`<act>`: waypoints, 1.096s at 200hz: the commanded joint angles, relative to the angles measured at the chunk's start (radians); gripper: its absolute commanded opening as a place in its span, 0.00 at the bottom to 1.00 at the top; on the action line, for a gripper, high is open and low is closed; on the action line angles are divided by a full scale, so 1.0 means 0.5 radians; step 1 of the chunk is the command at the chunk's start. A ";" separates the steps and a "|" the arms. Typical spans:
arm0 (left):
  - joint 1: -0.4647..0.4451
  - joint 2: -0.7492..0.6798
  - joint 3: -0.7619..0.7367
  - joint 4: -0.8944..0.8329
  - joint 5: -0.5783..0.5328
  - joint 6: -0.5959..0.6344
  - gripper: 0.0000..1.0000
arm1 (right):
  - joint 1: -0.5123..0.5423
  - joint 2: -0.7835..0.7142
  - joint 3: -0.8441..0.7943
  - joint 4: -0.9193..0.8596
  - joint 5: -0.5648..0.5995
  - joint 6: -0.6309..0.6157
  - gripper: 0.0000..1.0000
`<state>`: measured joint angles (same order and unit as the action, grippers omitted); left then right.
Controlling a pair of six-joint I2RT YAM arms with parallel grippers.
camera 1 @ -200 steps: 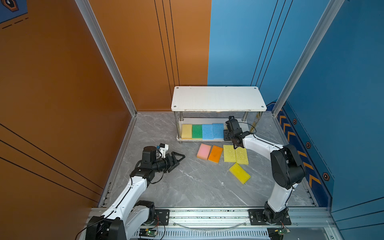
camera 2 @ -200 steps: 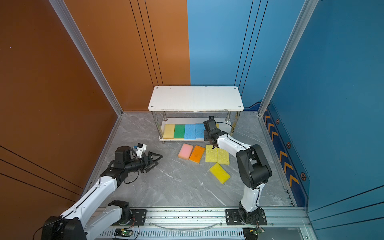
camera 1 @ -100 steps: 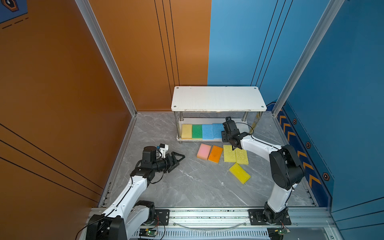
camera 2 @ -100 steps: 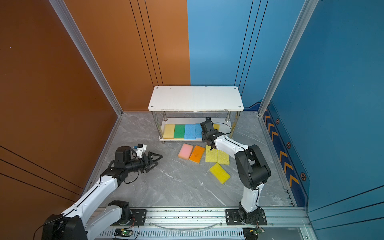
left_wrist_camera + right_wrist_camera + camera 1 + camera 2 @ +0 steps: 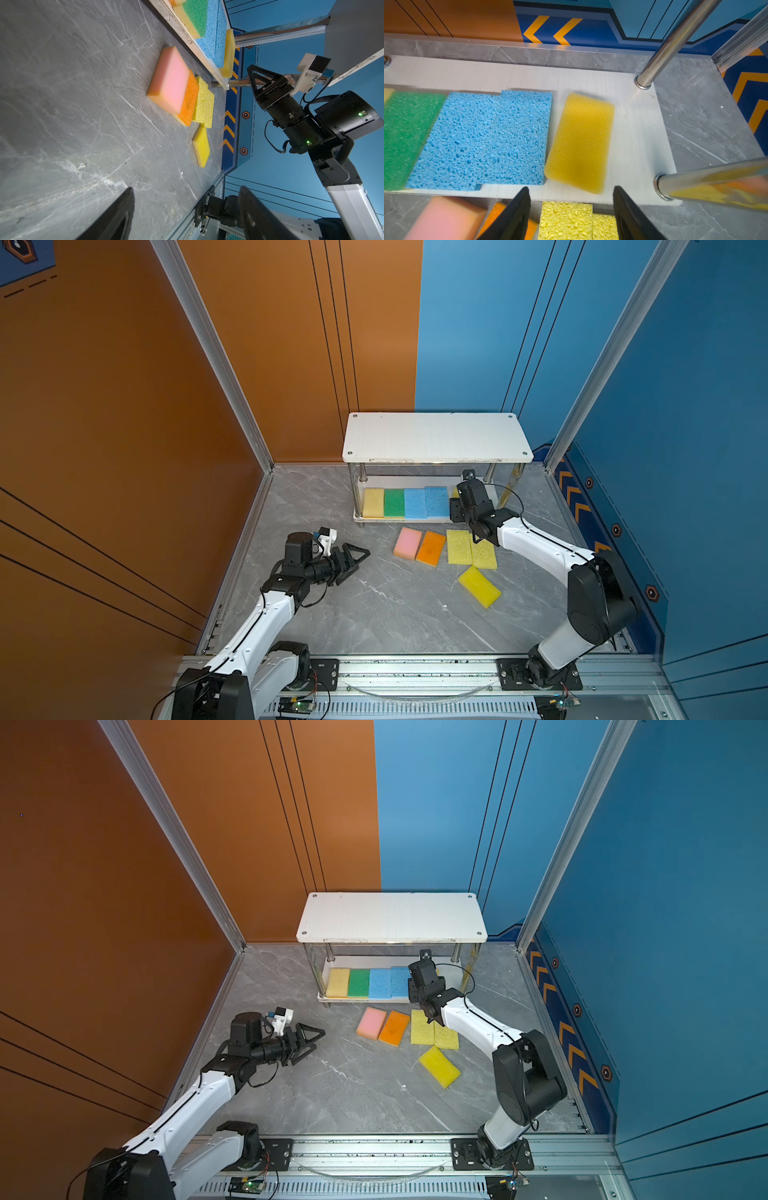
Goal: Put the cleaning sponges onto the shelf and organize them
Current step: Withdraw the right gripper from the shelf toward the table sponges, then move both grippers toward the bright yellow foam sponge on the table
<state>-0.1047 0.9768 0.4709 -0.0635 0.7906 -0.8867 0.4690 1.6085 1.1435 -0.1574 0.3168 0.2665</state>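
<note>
The shelf [image 5: 436,437] stands at the back. Its lower board [image 5: 633,145] carries a yellow [image 5: 373,502], a green [image 5: 394,503] and two blue sponges [image 5: 483,141]. A darker yellow sponge [image 5: 581,143] lies slightly askew beside them, free of any grip. My right gripper [image 5: 571,189] is open at the board's front edge, just short of that sponge. On the floor lie a pink [image 5: 408,543], an orange [image 5: 431,548], two coarse yellow [image 5: 459,546] and a smooth yellow sponge [image 5: 479,586]. My left gripper [image 5: 186,188] hovers open and empty over the floor at the left [image 5: 357,558].
The shelf's metal posts [image 5: 675,41] rise close to the right of my right gripper. The top board overhangs the lower one. Orange and blue walls close in the grey marble floor [image 5: 374,614], and a metal rail [image 5: 415,672] runs along the front.
My right gripper has opened wider and risen a little at the lower board, leaving the darker yellow sponge on it. The left arm has not moved.
</note>
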 commanded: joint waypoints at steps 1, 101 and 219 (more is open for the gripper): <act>0.007 -0.058 -0.034 0.025 0.039 -0.018 0.79 | -0.031 -0.133 -0.067 -0.048 -0.176 0.107 0.66; -0.497 0.064 0.056 0.012 -0.303 0.039 0.79 | -0.315 -1.012 -0.559 -0.802 -1.144 0.404 0.76; -1.114 0.494 0.188 0.249 -0.600 -0.034 0.79 | -0.555 -0.970 -0.926 -0.955 -1.301 0.440 0.79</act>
<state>-0.6384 1.2121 0.5671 0.0055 0.5308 -0.8837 0.2035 1.0744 0.7223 -0.6727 -0.2970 0.4530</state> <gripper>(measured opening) 0.787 0.778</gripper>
